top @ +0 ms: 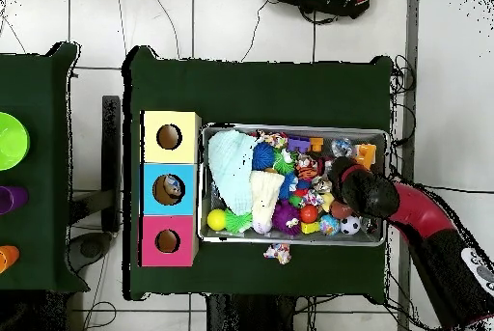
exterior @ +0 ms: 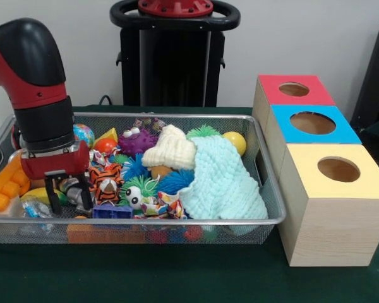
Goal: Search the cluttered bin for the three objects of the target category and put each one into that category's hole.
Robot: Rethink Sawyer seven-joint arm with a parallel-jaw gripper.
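The wire mesh bin point(exterior: 177, 116) stands on the green table and is full of toys; it also shows in the overhead view point(top: 289, 127). My gripper point(exterior: 67, 194) reaches down into the bin's left end, open, its fingers point(exterior: 50, 189) either side of a small silvery-clear item I cannot identify. A clear wrinkled bottle point(exterior: 36, 208) lies at the bin's front left corner, just beside the gripper. The blue-topped box's hole point(exterior: 312, 122) is right of the bin. In the overhead view this hole point(top: 169, 189) shows something pale inside. There my arm point(top: 367, 192) hides the gripper.
A red-topped box point(exterior: 295, 89) and a yellow-topped box point(exterior: 338, 169) flank the blue one. A mint knitted cloth point(exterior: 221, 180), a cream knit hat point(exterior: 170, 148), a tiger toy point(exterior: 106, 183) and orange blocks point(exterior: 6, 183) fill the bin. A small toy point(top: 278, 253) lies outside it.
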